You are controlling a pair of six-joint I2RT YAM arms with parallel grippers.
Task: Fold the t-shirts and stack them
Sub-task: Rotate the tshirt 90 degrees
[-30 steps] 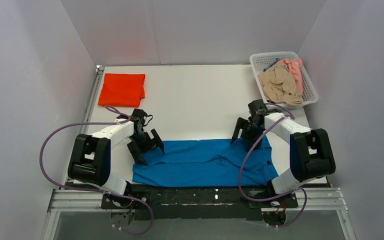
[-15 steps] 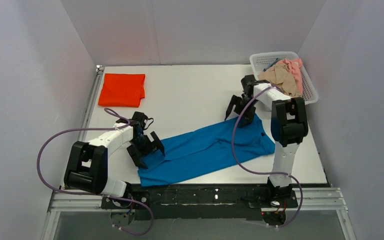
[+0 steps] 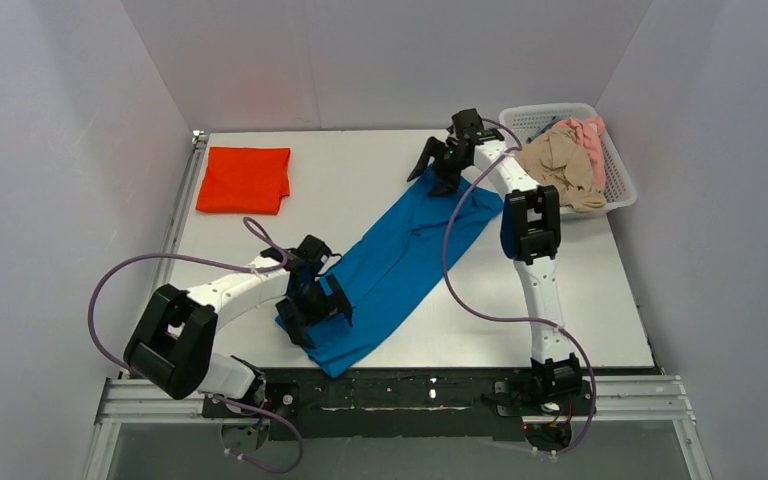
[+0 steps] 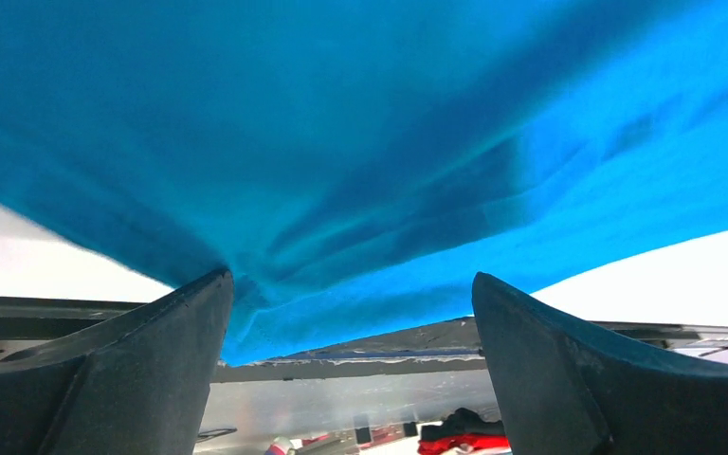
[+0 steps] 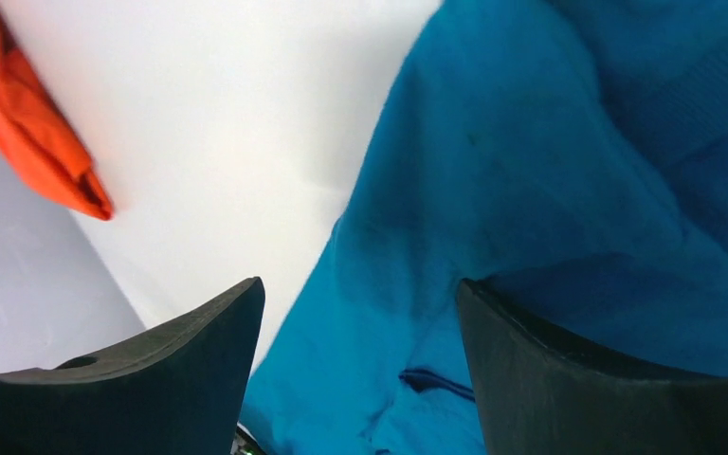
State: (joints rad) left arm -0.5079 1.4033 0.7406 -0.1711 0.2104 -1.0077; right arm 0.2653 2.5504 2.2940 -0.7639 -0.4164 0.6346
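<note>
Orange-red cloth, a folded short-sleeved t-shirt (image 3: 244,179), is lying flat at the far left corner of the white surface (image 3: 360,170), well apart from everything else. Nearer the front, the left gripper (image 3: 320,315) is sitting low over the near end of the bright blue cloth t-shirt (image 3: 400,255), its jaws standing wide and released. In the left wrist view the blue cloth is bunching against one black finger (image 4: 142,360), and nothing is being pinched between the two. The blue t-shirt is lying as a long, rumpled band running diagonally across the middle of the surface, from near left toward far right. At its far end the right gripper (image 3: 432,178) is hanging over the cloth, jaws likewise spread and grasping nothing; its wrist view is showing blue cloth beneath only the right finger. Farthest right, a white plastic mesh basket (image 3: 615,195) is sitting at the far right corner, holding a crumpled beige t-shirt (image 3: 558,165) with a pink t-shirt (image 3: 590,135) just behind it
</note>
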